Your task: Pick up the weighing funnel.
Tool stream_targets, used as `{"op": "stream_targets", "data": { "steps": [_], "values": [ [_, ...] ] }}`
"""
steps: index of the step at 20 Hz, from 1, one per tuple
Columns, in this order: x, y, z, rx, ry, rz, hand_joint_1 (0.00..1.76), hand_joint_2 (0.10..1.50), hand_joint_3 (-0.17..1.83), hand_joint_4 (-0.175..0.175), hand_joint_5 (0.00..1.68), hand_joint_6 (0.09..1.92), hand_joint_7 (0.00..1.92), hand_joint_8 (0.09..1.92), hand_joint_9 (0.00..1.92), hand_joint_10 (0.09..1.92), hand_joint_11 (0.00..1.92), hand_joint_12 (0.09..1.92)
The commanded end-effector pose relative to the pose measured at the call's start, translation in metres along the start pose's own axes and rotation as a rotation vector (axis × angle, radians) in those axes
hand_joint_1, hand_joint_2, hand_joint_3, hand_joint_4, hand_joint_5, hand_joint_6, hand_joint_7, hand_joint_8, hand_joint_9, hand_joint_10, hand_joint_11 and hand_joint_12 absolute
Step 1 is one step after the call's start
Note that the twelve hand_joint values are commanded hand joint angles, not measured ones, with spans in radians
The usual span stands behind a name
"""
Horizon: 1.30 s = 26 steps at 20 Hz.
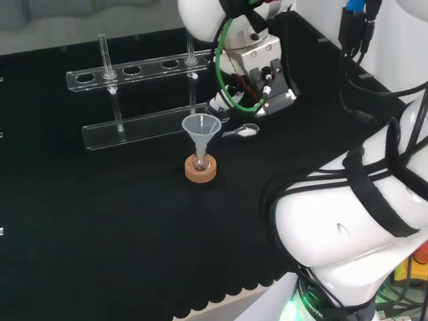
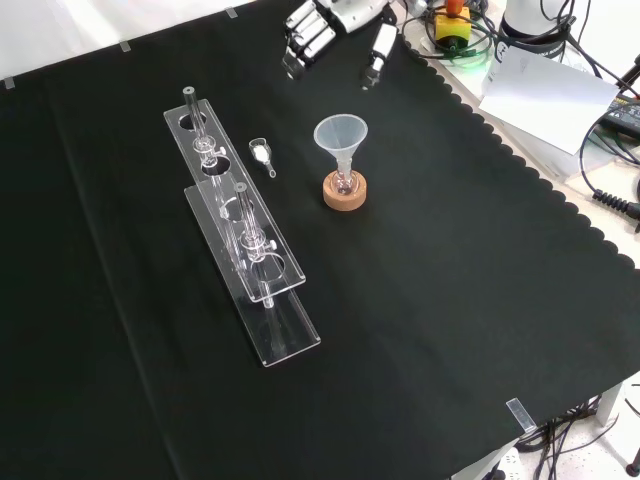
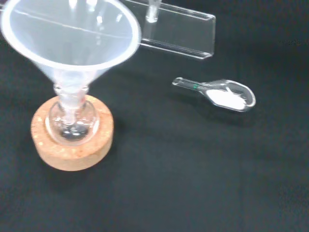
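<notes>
One weighing funnel lies on the black counter with white powder in its scoop, between the rack and the funnel, touching neither; the hand hangs near it, fingers apart, holding nothing.

The arm rises from its base at the head view's lower right, folds at a big white elbow, and reaches across to the left. Its wrist tips downward there. In the front view the hand hangs above the cloth near its far edge, palm facing down. The fingers point down, almost straight, and the thumb stands well apart from them. The hand is empty and clear of the cloth.
</notes>
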State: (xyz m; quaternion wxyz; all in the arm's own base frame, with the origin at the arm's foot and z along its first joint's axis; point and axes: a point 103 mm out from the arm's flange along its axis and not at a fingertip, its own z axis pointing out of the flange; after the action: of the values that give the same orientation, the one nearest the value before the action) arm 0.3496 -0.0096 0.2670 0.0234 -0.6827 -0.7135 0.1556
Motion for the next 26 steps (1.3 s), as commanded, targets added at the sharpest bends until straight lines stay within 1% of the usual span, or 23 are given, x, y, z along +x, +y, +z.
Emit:
{"op": "stream_targets", "data": {
  "steps": [1, 4, 7, 10, 13, 16, 21, 26],
  "values": [
    [-0.038, 0.006, 0.001, 0.003, 0.035, 0.024, 0.59, 0.96, -0.17, -0.075, 0.24, 0.09, 0.08, 0.68, 0.30, 0.75, 0.16, 1.44],
    [-0.058, 0.016, 0.007, -0.005, 0.065, 0.033, 0.59, 0.96, -0.17, -0.075, 0.24, 0.09, 0.09, 0.69, 0.31, 0.74, 0.17, 1.44],
    [-0.081, 0.031, 0.015, 0.000, 0.092, 0.044, 0.60, 0.97, -0.17, -0.075, 0.26, 0.09, 0.11, 0.70, 0.34, 0.73, 0.18, 1.43],
    [-0.102, 0.046, 0.025, 0.001, 0.113, 0.054, 0.63, 0.97, -0.17, -0.075, 0.30, 0.09, 0.16, 0.71, 0.39, 0.71, 0.21, 1.42],
    [-0.118, 0.062, 0.037, 0.011, 0.128, 0.057, 0.67, 0.98, -0.17, -0.075, 0.34, 0.09, 0.21, 0.71, 0.43, 0.69, 0.24, 1.41],
    [-0.129, 0.078, 0.049, 0.027, 0.139, 0.057, 0.69, 0.99, -0.17, -0.074, 0.38, 0.09, 0.24, 0.71, 0.46, 0.68, 0.26, 1.40],
    [-0.138, 0.101, 0.074, 0.049, 0.154, 0.054, 0.70, 0.99, -0.17, -0.072, 0.43, 0.09, 0.28, 0.71, 0.49, 0.66, 0.29, 1.39],
    [-0.139, 0.118, 0.098, 0.068, 0.173, 0.046, 0.72, 0.99, -0.17, -0.070, 0.46, 0.09, 0.31, 0.71, 0.52, 0.65, 0.31, 1.38]
  ]
}}
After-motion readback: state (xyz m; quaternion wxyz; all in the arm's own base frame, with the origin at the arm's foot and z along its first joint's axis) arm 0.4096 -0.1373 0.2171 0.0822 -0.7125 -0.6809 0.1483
